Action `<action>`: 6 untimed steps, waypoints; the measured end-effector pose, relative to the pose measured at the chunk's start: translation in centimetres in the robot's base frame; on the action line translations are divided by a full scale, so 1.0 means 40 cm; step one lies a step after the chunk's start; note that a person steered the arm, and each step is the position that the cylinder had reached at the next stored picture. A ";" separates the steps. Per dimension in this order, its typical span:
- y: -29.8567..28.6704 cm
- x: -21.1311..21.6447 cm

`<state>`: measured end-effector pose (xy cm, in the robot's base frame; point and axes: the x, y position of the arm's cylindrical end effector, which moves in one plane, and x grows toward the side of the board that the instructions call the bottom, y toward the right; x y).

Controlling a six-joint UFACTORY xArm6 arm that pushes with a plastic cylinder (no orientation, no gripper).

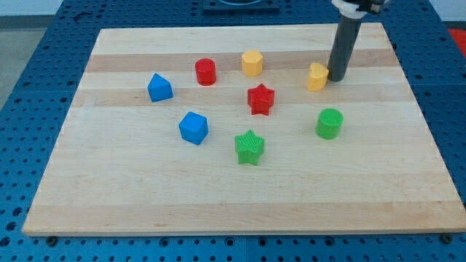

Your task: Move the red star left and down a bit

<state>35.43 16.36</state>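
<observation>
The red star lies near the middle of the wooden board. My tip is at the view's upper right, well to the right of and slightly above the red star. It stands right beside the right edge of a yellow block, touching or nearly touching it. A green star lies below the red star. A yellow hexagon lies above it.
A red cylinder sits up and left of the red star. A blue block and a blue cube lie at the left. A green cylinder sits at the right.
</observation>
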 end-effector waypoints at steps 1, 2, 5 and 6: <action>-0.056 0.024; -0.073 0.090; -0.361 0.087; -0.413 0.081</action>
